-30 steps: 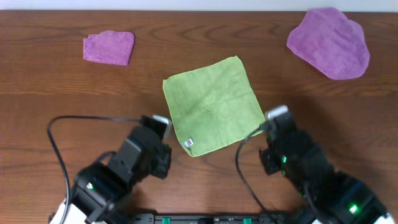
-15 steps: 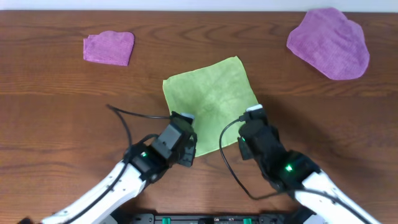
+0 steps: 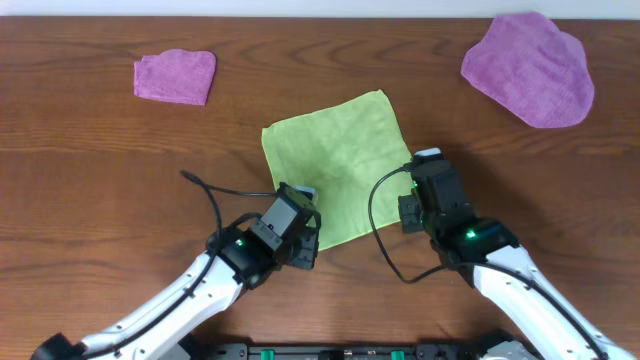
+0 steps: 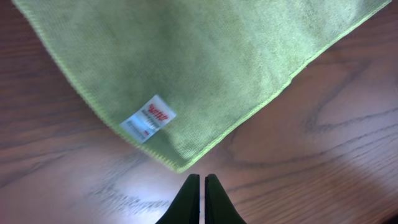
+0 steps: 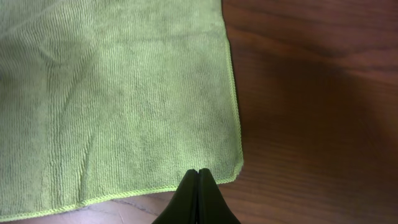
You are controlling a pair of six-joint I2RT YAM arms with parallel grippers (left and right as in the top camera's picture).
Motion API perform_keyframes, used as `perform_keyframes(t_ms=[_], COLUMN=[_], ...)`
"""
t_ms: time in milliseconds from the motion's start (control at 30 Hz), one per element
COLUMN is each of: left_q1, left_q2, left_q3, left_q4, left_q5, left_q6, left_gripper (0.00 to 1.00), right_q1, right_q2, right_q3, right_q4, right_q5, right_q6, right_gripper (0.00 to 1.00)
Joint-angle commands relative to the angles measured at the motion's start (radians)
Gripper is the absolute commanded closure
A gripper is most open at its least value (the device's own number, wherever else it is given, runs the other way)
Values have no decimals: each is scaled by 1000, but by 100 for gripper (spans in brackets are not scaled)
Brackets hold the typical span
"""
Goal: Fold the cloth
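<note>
Cloth (image 3: 340, 165) lies flat and unfolded mid-table (image 3: 100, 170), slightly rotated, one corner pointing toward the robot. Left gripper (image 4: 202, 178): jaws pressed together, nothing pinched, tips over bare wood just off that near corner, the one with the white tag (image 4: 148, 117). Right gripper (image 5: 198, 172): jaws also pressed together and empty, tips over the cloth just inside its hem, near its right corner. Can't tell if they touch the fabric. Small purple cloth (image 3: 176, 76) is at far left, large purple cloth (image 3: 530, 68) at far right, both well apart from the green one.
</note>
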Motion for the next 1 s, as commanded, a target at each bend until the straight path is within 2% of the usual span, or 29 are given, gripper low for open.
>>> perform_keyframes(t_ms=[0,233,467,700,967], left_q1=[-21,-30,-31,-31,-31], left_q2=[42,114,153,218,275], left_q3=[-5,-5,-6,-6,-6], left_q4=[20,32,42,124,124], left_q5=[15,15,-1,-13,-35], left_q6=[-16,-30,-34,-32,-29], left_gripper=[94,94,94,94,94], right_q1=[-8,-10,-10,-10,-10], right_q2=[22,90,90,90,90], right_q3=[-6,-6,-6,-6,-6], right_q4=[8,26,30,30,31], right_q5=[-38,-51,-51,-51,-51], right_q6=[-45,-45,-55,-64,-68], right_gripper=[99,99,99,99,99])
